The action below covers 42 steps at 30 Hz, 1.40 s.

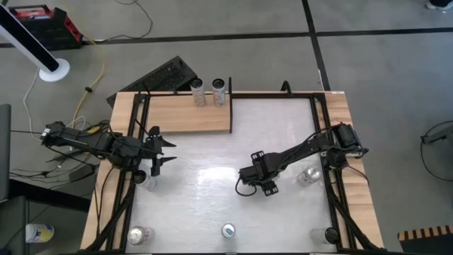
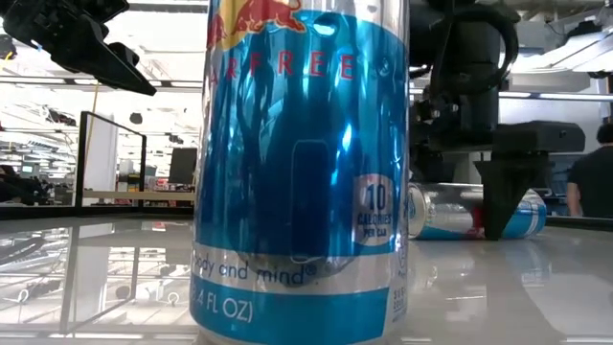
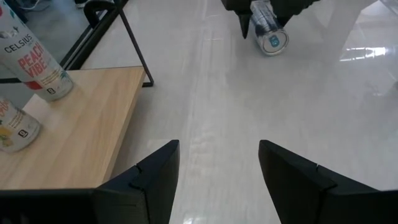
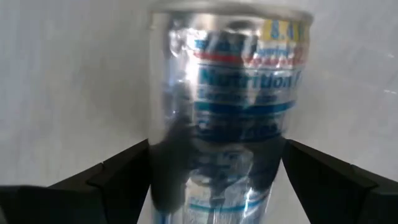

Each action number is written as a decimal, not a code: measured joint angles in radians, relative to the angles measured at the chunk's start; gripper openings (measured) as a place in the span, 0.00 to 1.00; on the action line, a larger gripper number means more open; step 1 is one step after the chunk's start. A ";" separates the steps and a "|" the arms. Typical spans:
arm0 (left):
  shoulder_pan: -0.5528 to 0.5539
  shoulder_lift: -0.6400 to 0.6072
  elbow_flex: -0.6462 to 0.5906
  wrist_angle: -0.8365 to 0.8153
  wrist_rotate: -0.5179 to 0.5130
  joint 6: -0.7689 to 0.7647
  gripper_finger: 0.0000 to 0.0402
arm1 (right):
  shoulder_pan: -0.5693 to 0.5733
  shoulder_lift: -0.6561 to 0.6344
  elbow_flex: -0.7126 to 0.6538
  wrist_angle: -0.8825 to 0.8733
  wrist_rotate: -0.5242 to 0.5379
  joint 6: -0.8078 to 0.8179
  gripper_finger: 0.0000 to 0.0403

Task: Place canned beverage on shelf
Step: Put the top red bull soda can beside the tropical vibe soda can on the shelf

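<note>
A silver and blue canned beverage [image 4: 224, 93] lies on its side on the white table, also seen in the left wrist view [image 3: 268, 32] and the low view [image 2: 450, 216]. My right gripper [image 4: 216, 149] points down over it, open, one finger on each side of the can's body. In the high view the gripper [image 1: 260, 183] hides the can. The pale wooden shelf [image 1: 177, 117] lies at the far left, with two cans [image 1: 198, 93] [image 1: 220, 90] standing upright on its far edge. My left gripper [image 1: 172, 153] hangs open beside the shelf's near edge, holding nothing.
A tall blue can [image 2: 302, 172] stands at the table's near edge [image 1: 228, 230], close to the low camera. More upright cans stand by the left gripper [image 1: 145, 177], at the near left [image 1: 138, 234], right [image 1: 308, 176] and near right [image 1: 329, 234]. Black frame rails run along both sides.
</note>
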 joint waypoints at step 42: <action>0.000 0.000 0.000 0.000 0.000 0.000 0.51 | -0.018 -0.001 -0.035 0.024 -0.047 0.012 0.84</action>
